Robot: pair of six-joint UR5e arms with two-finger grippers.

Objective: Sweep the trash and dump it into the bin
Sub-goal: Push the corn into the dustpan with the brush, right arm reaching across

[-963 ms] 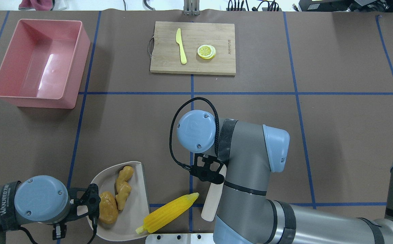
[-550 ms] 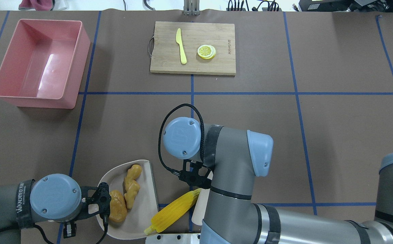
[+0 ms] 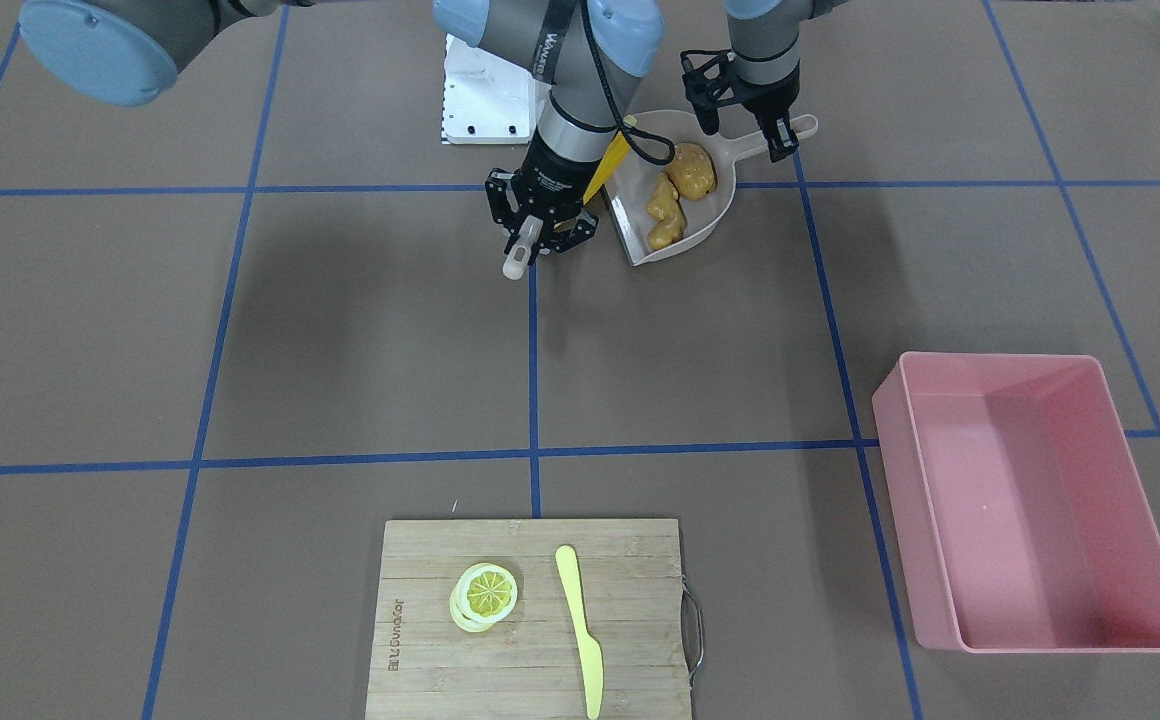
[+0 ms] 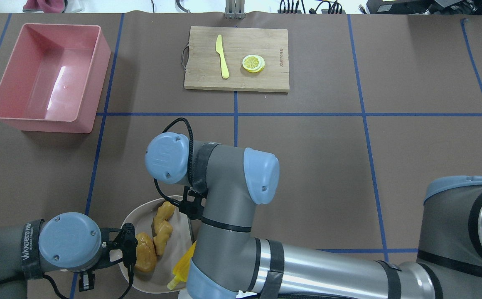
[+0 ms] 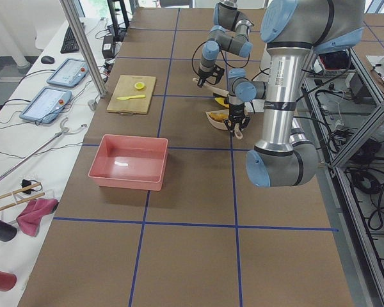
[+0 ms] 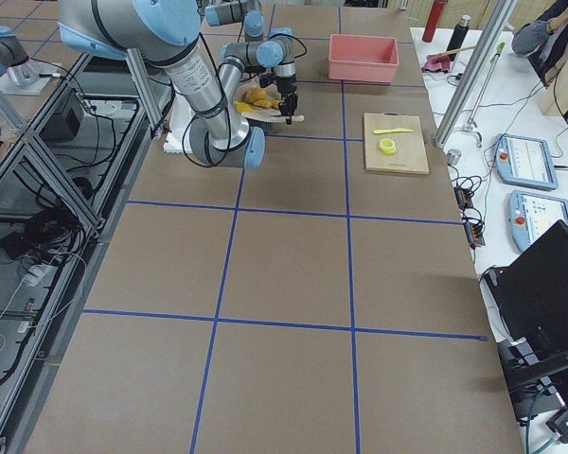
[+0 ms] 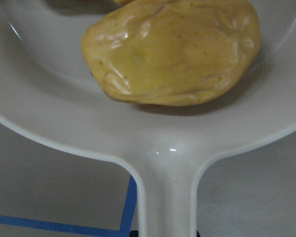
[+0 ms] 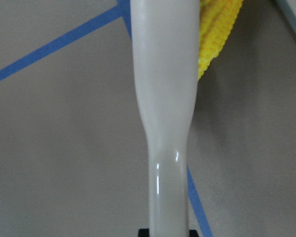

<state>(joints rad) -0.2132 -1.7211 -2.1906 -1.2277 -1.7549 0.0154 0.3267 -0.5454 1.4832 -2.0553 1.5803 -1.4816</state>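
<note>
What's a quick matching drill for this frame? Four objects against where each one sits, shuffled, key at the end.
Things:
1. potato
2. corn cob
3. lemon slice
4. bin

Places:
a. on the cutting board
b. at the dustpan's open edge
c. inside the dustpan, beside the ginger root
d. standing alone, far left in the overhead view

Pairs: 1-c, 2-b, 3-a, 4-d

Bright even overhead light; soft shadows; glare in bin (image 4: 58,85); wrist views blurry
</note>
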